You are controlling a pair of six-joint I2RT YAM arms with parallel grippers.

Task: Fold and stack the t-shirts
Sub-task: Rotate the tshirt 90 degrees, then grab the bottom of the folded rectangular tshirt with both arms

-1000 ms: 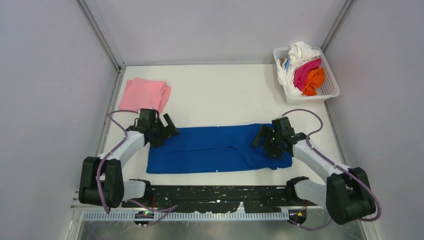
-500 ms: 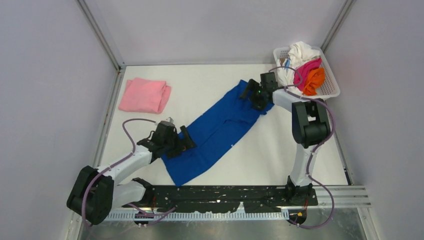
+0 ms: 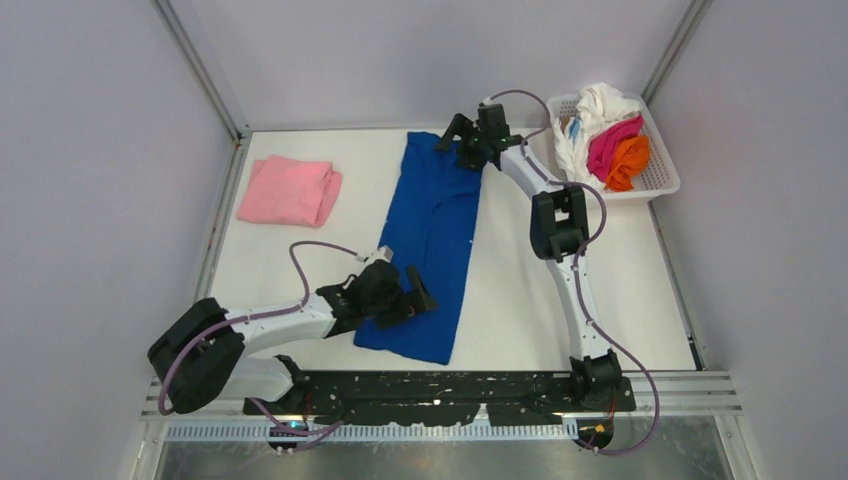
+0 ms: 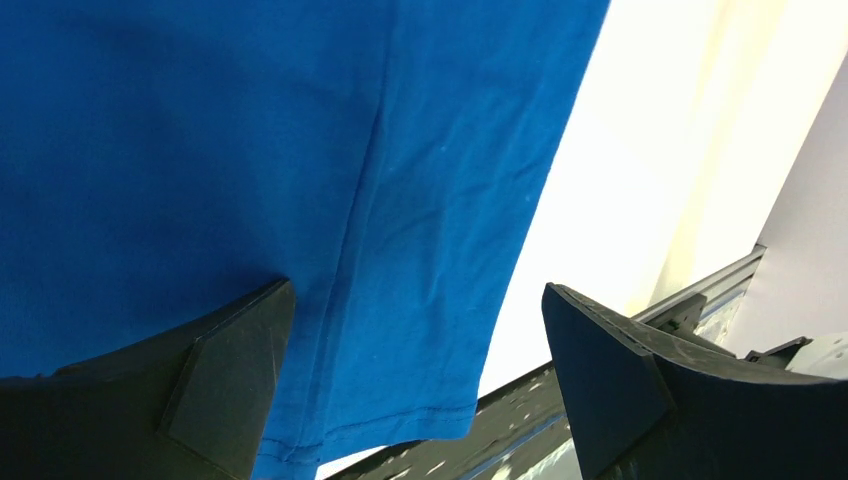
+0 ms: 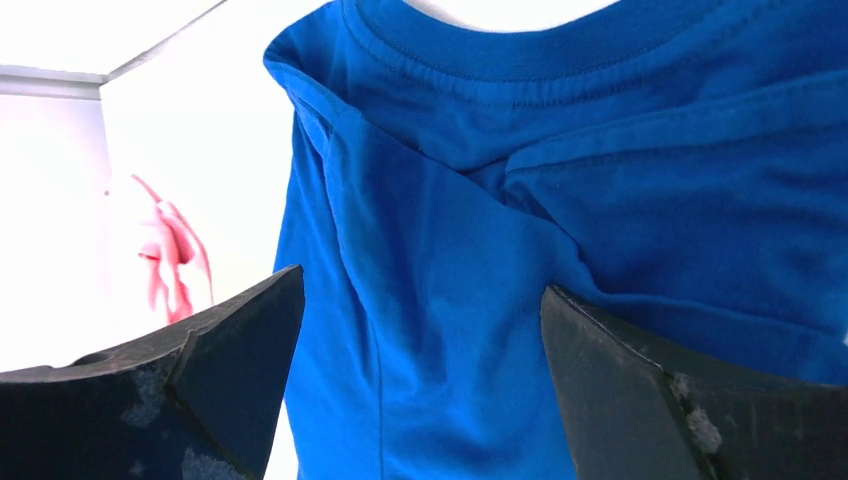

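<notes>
**A:** What's nearest the arm bases?

**B:** The left end effector (image 3: 410,298), fingers spread wide and gripping nothing. It is over the near hem of the blue t-shirt (image 3: 432,215), which lies on the bench (image 3: 520,290) as a long narrow strip running away from the bases.

**A:** And its far end?

**B:** The right end effector (image 3: 462,143) is at the collar, likewise released.

**A:** So how far along?

**B:** Under halfway, I'd judge. The pink t-shirt (image 3: 290,190) lies folded at the far left, well apart from the blue one. The blue one looks folded lengthwise only, so it wants crosswise folds and then stacking. A white t-shirt (image 3: 605,100), a magenta t-shirt (image 3: 612,140) and an orange t-shirt (image 3: 630,160) wait in the basket (image 3: 660,185) at the far right.
</notes>
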